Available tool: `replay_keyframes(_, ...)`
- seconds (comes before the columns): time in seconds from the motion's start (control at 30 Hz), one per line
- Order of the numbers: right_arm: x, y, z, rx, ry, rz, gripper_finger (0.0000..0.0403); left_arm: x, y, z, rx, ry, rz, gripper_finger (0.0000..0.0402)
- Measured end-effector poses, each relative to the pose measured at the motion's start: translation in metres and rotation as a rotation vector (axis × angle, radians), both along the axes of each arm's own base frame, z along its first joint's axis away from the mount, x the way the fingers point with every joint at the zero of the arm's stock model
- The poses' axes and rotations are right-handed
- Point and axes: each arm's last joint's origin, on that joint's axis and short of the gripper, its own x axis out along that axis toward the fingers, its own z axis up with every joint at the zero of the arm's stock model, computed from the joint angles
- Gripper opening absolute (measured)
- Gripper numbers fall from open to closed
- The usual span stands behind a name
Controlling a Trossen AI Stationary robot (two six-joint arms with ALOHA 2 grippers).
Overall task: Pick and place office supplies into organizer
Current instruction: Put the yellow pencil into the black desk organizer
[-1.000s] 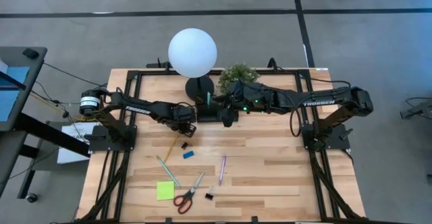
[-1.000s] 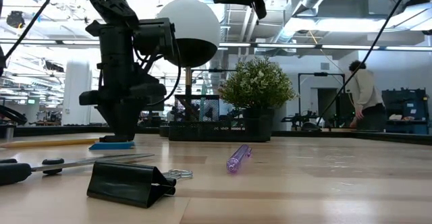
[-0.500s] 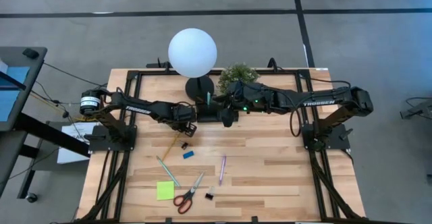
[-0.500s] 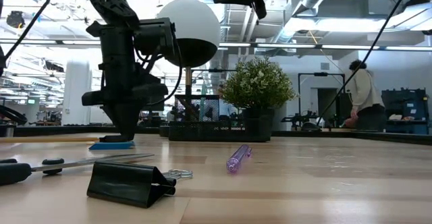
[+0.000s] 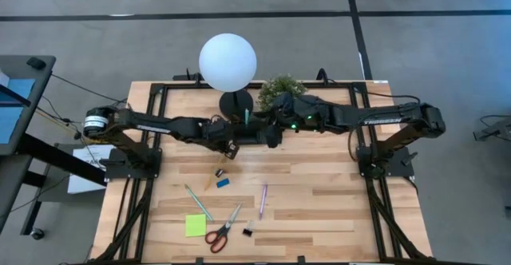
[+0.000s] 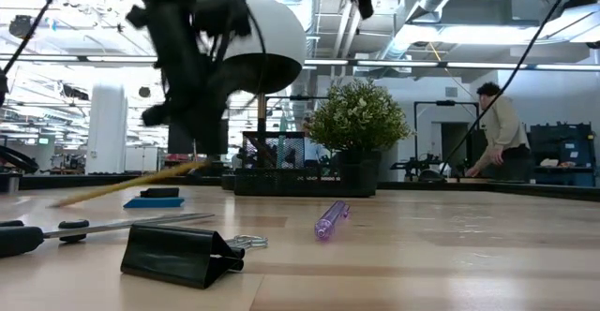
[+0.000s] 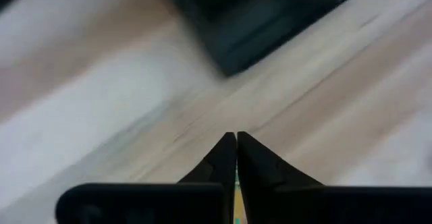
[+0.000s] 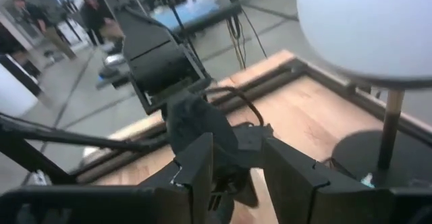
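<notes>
My left gripper (image 5: 229, 148) is shut on a wooden pencil (image 6: 131, 182) just in front of the organizer (image 5: 249, 135), a small black tray with a teal pen (image 5: 247, 117) standing in it. My right gripper (image 5: 271, 137) hangs open above the organizer's right end, touching nothing; it also shows high up in the low view (image 6: 356, 0). On the table lie a blue eraser (image 5: 222, 183), a black binder clip (image 5: 217, 172), a teal pencil (image 5: 198, 201), a purple pen (image 5: 263, 199), red-handled scissors (image 5: 222, 229), a green sticky pad (image 5: 195, 225) and another clip (image 5: 247, 231). My left gripper pinches the pencil's far end (image 6: 194, 166) between its two shut fingers (image 7: 223, 158). They come from above, slanting down. The pencil tilts down from the fingers toward the table's near left. Whether its low end (image 6: 61, 202) rests on the table, I cannot tell.
A lamp with a white globe (image 5: 227, 61) on a round black base (image 5: 236, 101) and a potted plant (image 5: 281, 88) stand right behind the organizer. Bare wood lies to the right of the purple pen. A person (image 6: 497, 124) moves far behind the table.
My left gripper has shut on the pencil, then risen and gone a little toward the organizer. The pencil's far end has come up with it, so the pencil now slants instead of lying flat.
</notes>
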Motion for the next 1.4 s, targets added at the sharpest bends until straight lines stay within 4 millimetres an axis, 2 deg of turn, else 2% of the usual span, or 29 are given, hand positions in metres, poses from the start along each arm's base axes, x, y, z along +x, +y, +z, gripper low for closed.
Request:
replay_keyframes(0.1, -0.011, -0.002, 0.013, -0.007, -0.042, -0.005, 0.0118, 0.000, -0.001, 0.041, 0.091, -0.140, 0.015, 0.0001)
replay_keyframes(0.3, -0.034, -0.002, 0.038, -0.011, -0.124, -0.010, 0.0118, -0.018, 0.001, 0.128, 0.391, -0.454, 0.075, 0.0001)
replay_keyframes(0.4, -0.040, -0.001, 0.044, -0.030, -0.143, -0.002, 0.0118, -0.026, 0.004, 0.152, 0.577, -0.525, 0.108, 0.0001)
replay_keyframes(0.5, -0.043, 0.002, 0.046, -0.054, -0.146, 0.010, 0.0118, -0.025, 0.008, 0.159, 0.684, -0.532, 0.098, 0.0001)
replay_keyframes(0.7, -0.043, 0.003, 0.045, -0.061, -0.131, 0.023, 0.0118, -0.015, 0.006, 0.147, 0.596, -0.515, -0.053, 0.0001)
replay_keyframes(0.9, -0.050, 0.021, 0.027, -0.023, 0.078, 0.137, 0.0113, -0.003, -0.009, 0.131, 0.369, -0.559, -0.355, 0.0012)
replay_keyframes(1.0, -0.052, 0.032, 0.023, -0.007, 0.110, 0.168, 0.0100, 0.007, -0.022, 0.108, 0.303, -0.495, -0.445, 0.0039)
replay_keyframes(1.07, -0.053, 0.038, 0.028, -0.012, 0.074, 0.184, 0.0089, 0.014, -0.033, 0.085, 0.264, -0.432, -0.473, 0.0064)
replay_keyframes(1.17, -0.054, 0.043, 0.031, -0.018, 0.042, 0.204, 0.0073, 0.027, -0.053, 0.051, 0.263, -0.395, -0.551, 0.0100)
replay_keyframes(1.23, -0.054, 0.044, 0.032, -0.018, 0.035, 0.209, 0.0067, 0.033, -0.064, 0.035, 0.285, -0.384, -0.618, 0.0118)
replay_keyframes(1.3, -0.054, 0.045, 0.032, -0.018, 0.032, 0.209, 0.0065, 0.037, -0.069, 0.022, 0.307, -0.371, -0.633, 0.0126)
replay_keyframes(1.4, -0.054, 0.045, 0.033, 0.014, 0.027, 0.199, 0.0064, 0.036, -0.066, 0.010, 0.320, -0.327, -0.611, 0.0129)
